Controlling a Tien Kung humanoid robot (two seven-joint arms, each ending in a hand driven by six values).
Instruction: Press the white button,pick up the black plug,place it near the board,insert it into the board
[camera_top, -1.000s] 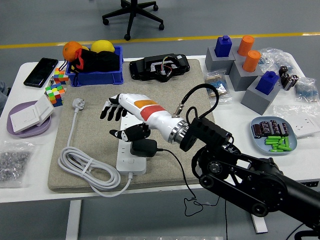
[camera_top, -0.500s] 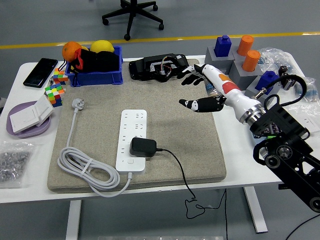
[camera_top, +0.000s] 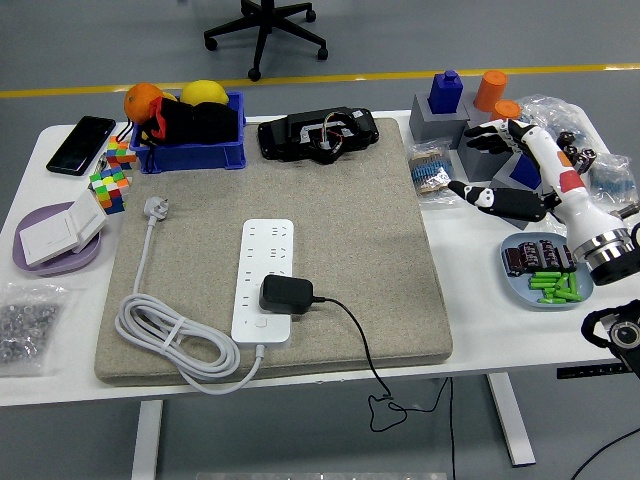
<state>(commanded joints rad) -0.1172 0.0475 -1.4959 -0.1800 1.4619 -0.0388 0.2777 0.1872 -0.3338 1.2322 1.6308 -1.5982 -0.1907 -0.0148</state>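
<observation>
Plug (camera_top: 286, 295) seated in board (camera_top: 265, 282); I hold right hand (camera_top: 510, 170) off right, fingers spread, empty, clear of cable

I see a grey floor (camera_top: 90, 40) beyond the white table (camera_top: 60, 385), crossed by a yellow line (camera_top: 330, 80); a black office chair's wheeled base (camera_top: 266, 32) stands past that line at the top; the light looks even, without hard shadows.

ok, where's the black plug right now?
Head view: black plug sits in the white power strip, near its lower end, centre-left on the grey mat.
</observation>
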